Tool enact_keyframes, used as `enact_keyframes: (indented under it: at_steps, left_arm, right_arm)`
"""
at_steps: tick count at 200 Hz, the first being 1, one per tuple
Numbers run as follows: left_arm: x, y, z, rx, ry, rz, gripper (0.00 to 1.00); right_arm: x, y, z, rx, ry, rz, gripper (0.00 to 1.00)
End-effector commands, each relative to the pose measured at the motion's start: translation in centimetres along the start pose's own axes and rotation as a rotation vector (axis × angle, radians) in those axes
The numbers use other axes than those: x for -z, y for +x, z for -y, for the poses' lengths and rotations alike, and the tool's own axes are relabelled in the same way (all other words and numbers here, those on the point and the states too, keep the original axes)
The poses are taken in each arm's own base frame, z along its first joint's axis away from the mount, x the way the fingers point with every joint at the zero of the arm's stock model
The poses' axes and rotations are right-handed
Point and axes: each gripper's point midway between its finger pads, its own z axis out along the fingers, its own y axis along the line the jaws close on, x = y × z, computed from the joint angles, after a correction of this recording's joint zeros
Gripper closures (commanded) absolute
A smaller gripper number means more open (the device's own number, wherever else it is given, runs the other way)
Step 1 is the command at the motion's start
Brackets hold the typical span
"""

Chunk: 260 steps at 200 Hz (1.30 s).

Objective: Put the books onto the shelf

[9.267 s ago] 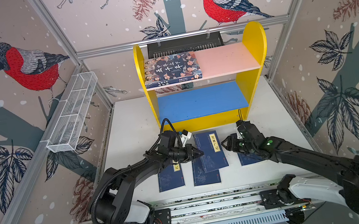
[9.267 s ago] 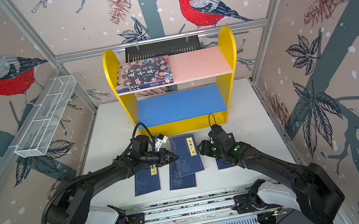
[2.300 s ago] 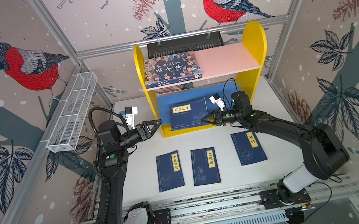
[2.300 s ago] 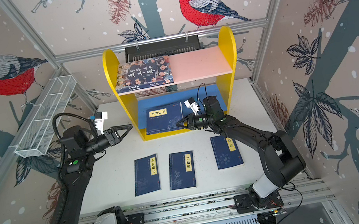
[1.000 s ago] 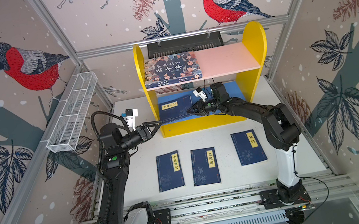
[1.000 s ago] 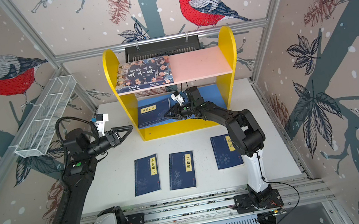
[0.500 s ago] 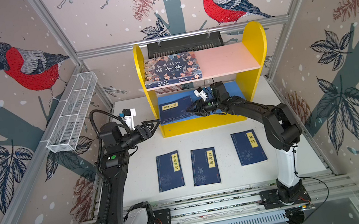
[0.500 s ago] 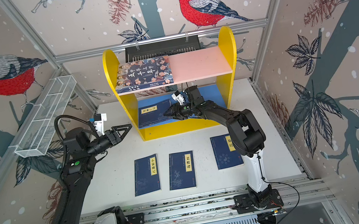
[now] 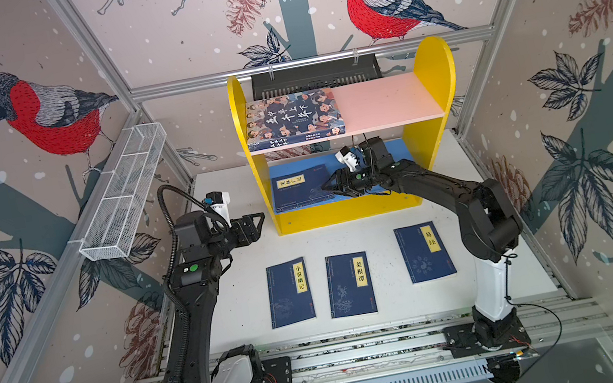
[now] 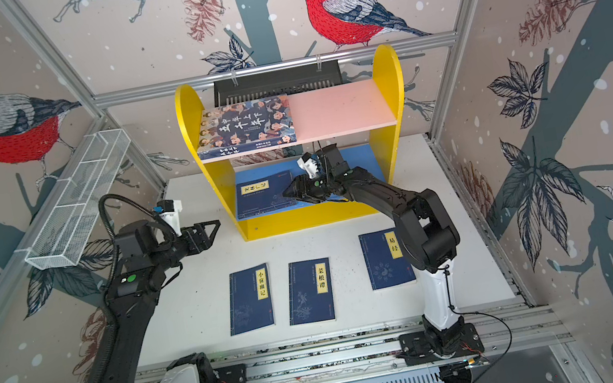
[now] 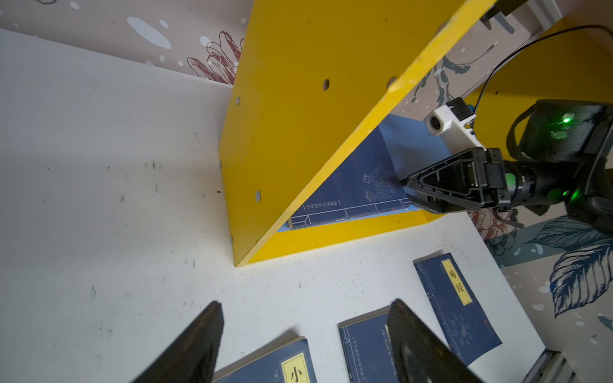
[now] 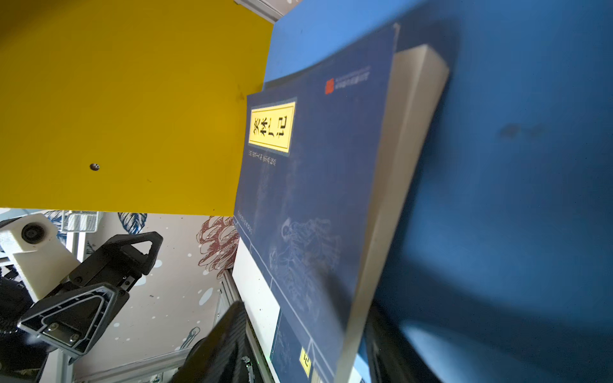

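One navy book [image 9: 300,187] [image 12: 315,165] lies flat on the blue lower board of the yellow shelf [image 9: 346,211], against its left panel. My right gripper [image 9: 331,188] [image 12: 306,308] is open at that book's right edge, which sits between the parted jaws with a gap beside the cover. The large cartoon-cover book [image 9: 292,119] lies on the pink upper board. Three navy books [image 9: 290,292] [image 9: 350,284] [image 9: 424,252] lie on the white table. Left of the shelf, above the table, my left gripper [image 9: 259,223] [image 11: 305,302] hangs open and empty.
A white wire-mesh basket [image 9: 124,193] hangs on the left wall. A black slotted tray [image 9: 315,76] is mounted behind the shelf top. The arms' base rails [image 9: 366,355] run along the table's front edge. Patterned walls close in both sides.
My right gripper has brought up the navy book, which now rests on the blue board. The left arm has risen and its gripper has opened.
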Motion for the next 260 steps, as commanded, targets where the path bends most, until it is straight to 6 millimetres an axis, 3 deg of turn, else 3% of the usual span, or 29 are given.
enact_keyframes:
  at_steps: [1, 57, 104, 191, 260]
  left_arm:
    - [-0.6, 0.5, -0.9, -0.106, -0.039, 0.006, 0.22]
    - [-3.0, 3.2, -1.7, -0.222, -0.041, -0.047, 0.23]
    - [-5.2, 4.6, -3.0, -0.252, -0.054, -0.035, 0.23]
    - [-7.2, 2.8, -3.6, -0.258, -0.042, 0.098, 0.23]
    - [-8.0, 3.2, -3.1, -0.242, 0.012, 0.093, 0.24]
  right_arm:
    - [0.8, -0.6, 0.5, 0.020, 0.066, 0.042, 0.40]
    - [2.3, -1.8, 0.1, 0.030, 0.102, 0.128, 0.41]
    - [1.2, -2.0, -0.1, -0.006, 0.026, 0.125, 0.43]
    - [0.0, -2.0, 0.0, -0.021, 0.018, 0.103, 0.46]
    - [-0.9, -2.5, -0.1, -0.023, 0.035, 0.095, 0.46]
